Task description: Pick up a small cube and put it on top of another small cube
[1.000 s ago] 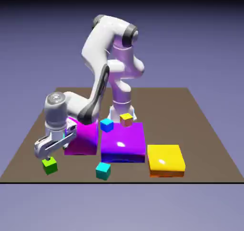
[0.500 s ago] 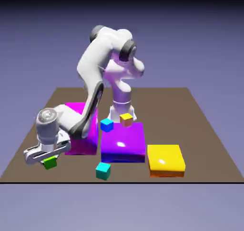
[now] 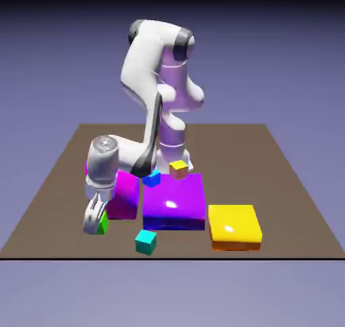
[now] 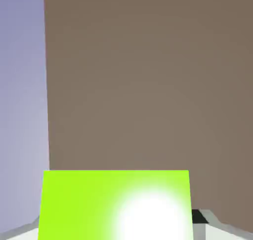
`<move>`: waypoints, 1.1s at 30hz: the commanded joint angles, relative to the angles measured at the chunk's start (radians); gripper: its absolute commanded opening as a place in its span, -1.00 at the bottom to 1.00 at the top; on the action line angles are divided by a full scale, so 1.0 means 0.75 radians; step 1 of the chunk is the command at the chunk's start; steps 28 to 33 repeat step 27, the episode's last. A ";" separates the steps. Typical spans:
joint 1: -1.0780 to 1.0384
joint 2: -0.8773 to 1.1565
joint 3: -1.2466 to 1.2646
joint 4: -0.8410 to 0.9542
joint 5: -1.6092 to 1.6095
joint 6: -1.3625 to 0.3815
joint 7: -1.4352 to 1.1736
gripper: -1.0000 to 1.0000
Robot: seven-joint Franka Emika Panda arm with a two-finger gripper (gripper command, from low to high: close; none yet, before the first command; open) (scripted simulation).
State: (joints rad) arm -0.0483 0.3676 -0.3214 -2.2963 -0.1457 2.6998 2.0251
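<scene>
Here's the white two-finger hand (image 3: 96, 219) pinching the small bright green cube (image 3: 102, 223), on the exterior view's left of the glossy purple block (image 3: 174, 201)! The small teal cube (image 3: 145, 242) sits in front of that block.

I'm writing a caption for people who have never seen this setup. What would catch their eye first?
Probably the white arm, reaching toward the exterior view's left, its gripper shut on a small bright green cube. Next, the glossy purple block at the middle of the table and the vivid yellow block to its right in the exterior view.
</scene>
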 commanded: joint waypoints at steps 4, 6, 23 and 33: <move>-0.033 -0.082 0.095 -0.097 -0.082 0.101 -0.232 -1.00; -0.050 -0.123 0.142 -0.145 -0.123 0.152 -0.348 -1.00; -0.007 -0.019 0.207 -0.262 -0.417 0.579 -0.764 -1.00; -0.018 -0.047 0.222 -0.272 -0.407 0.561 -0.775 1.00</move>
